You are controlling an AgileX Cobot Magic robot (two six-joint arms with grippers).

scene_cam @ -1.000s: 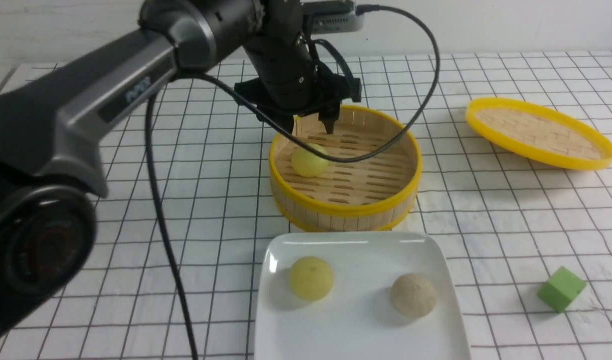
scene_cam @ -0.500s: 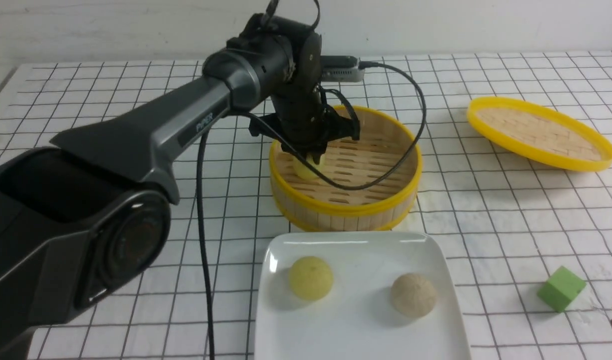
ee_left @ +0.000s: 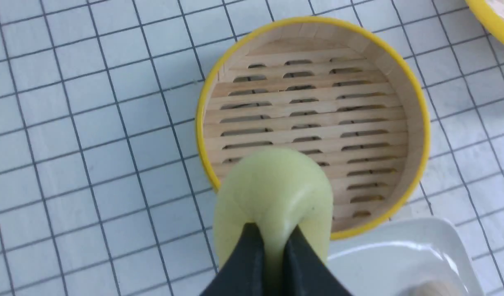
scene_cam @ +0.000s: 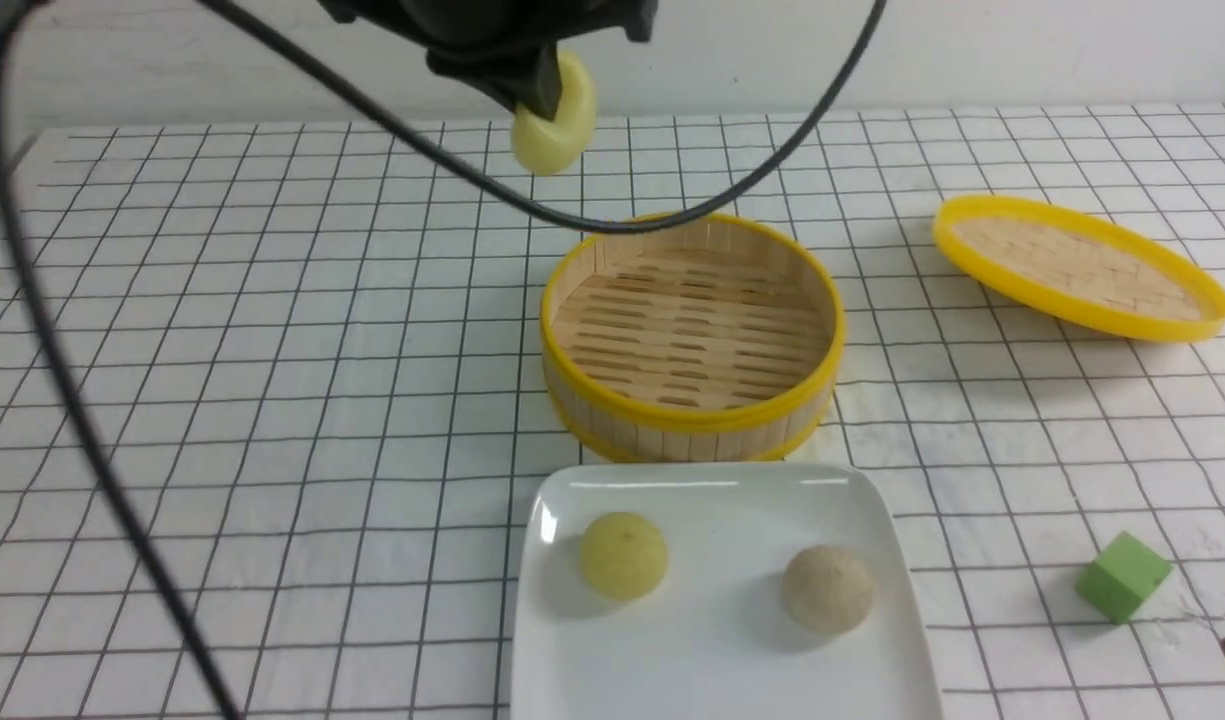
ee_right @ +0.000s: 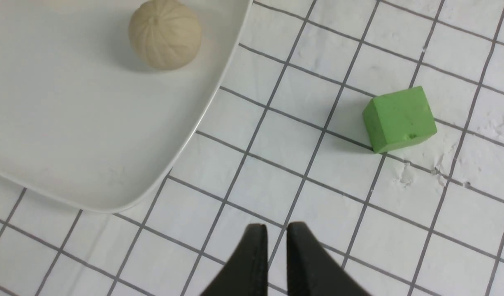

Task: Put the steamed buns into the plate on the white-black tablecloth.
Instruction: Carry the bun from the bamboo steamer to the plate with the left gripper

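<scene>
The left gripper (ee_left: pixel 272 236) is clamped on a pale yellow bun (ee_left: pixel 272 189). The two dark fingers are pressed into the bun's near side, and the soft surface is pinched inward between them. The bun is smooth, rounded and slightly glossy, and it is bulged out beyond the fingertips. It is held well above the white-black tablecloth (scene_cam: pixel 272 400) — in the front view it is seen against the table's far edge. In the left wrist view it is seen over the rim of the bamboo steamer basket (scene_cam: pixel 692 425), on the side towards the plate (scene_cam: pixel 722 670).

The slatted floor of the steamer basket is visible within its yellow rim. The plate is set just in front of the basket, on the robot's side. Two buns are seated on it, apart from each other: a second pale yellow bun (scene_cam: pixel 623 555) on the left and a beige-white bun (scene_cam: pixel 828 589) on the right. Fine pleats radiating from the crown are shown on the beige-white bun.

The right gripper (ee_right: pixel 275 230) is held over bare cloth near the plate's corner — its fingers are drawn almost together with nothing between them. A green cube (scene_cam: pixel 1122 577) is placed right of the plate. A bamboo lid (scene_cam: pixel 1077 265) is located right of the basket.
</scene>
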